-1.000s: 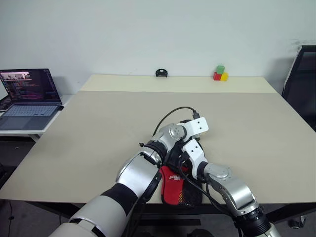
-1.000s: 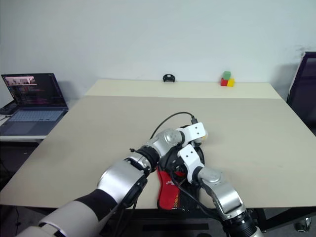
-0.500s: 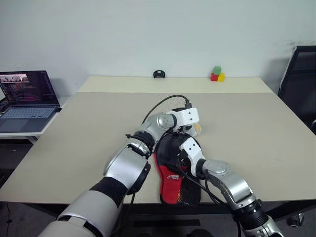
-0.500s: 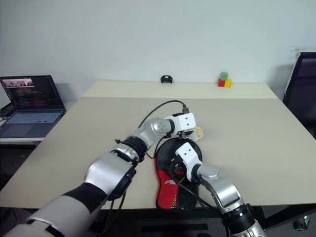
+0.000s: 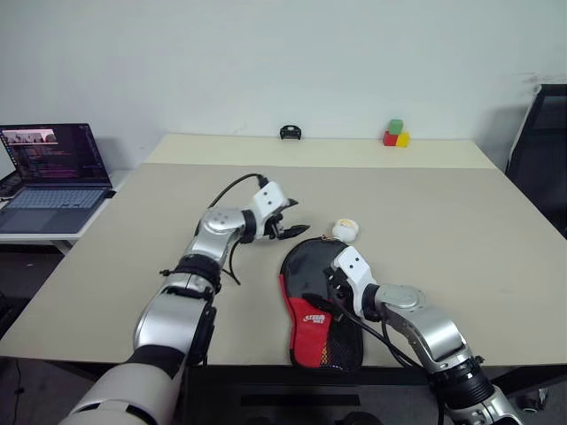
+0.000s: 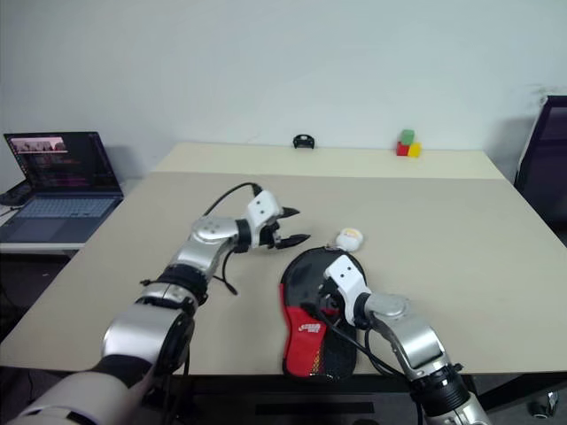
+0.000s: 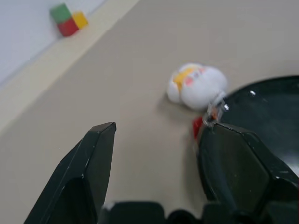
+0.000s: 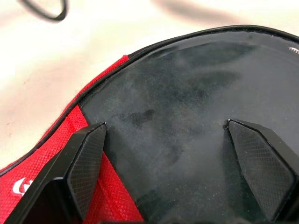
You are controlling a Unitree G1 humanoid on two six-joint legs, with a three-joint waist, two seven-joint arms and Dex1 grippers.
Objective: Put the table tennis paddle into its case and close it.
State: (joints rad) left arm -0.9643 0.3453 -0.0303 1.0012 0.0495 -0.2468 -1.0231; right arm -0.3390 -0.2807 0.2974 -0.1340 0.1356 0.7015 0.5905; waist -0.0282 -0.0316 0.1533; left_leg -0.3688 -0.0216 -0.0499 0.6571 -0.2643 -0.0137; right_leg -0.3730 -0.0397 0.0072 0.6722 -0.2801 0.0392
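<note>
While its case (image 5: 321,305) lies flat at the surface's (image 5: 461,239) near edge, the right pincer (image 6: 330,295) hangs wide over its black top. The left pincer (image 5: 288,220) stands open, empty, just left of it. The paddle is presumably inside. Broad bare room lies beyond.

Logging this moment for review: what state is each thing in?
Case: flat on the table, at the near edge.
Left tool: open, empty, off the case.
Right tool: open, over the case.
Laptop: lid open, screen lit.
</note>
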